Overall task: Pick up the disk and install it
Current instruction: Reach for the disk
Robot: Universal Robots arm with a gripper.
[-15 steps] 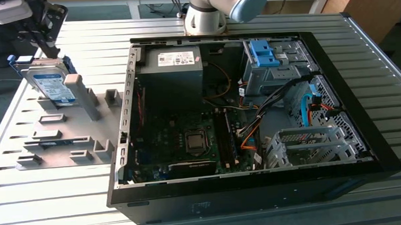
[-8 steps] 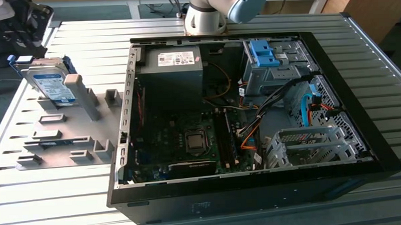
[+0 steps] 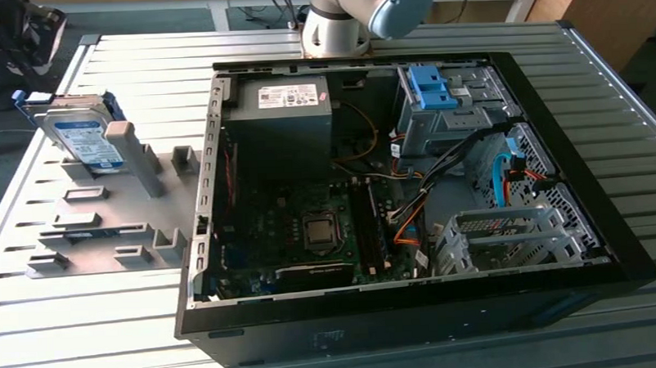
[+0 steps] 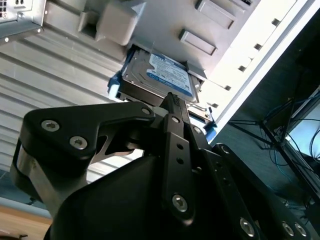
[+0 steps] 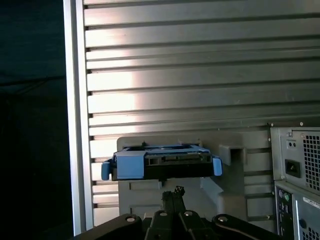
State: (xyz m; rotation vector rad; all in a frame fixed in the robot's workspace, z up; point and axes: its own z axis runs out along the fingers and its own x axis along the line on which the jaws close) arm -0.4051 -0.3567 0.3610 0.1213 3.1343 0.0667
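Observation:
The disk (image 3: 83, 137), a silver drive with a white-and-blue label in a blue carrier frame, leans upright in a slot of the grey fixture plate (image 3: 111, 216) at the exterior view's left. In both wrist views the disk (image 4: 162, 75) (image 5: 162, 162) lies ahead of my gripper (image 5: 172, 192) (image 4: 171, 97), with a gap between them. The black fingers are pressed together, shut on nothing. The open computer case (image 3: 625, 264) lies on its side at the exterior view's right of the fixture.
Inside the case are a grey power-supply box (image 3: 282, 112), a blue bracket (image 3: 434, 86) on a metal cage, a second metal cage (image 3: 505, 235), the motherboard and loose cables. The arm's base (image 3: 344, 20) stands behind the case. The slatted metal table (image 3: 93, 323) ends just beyond the fixture.

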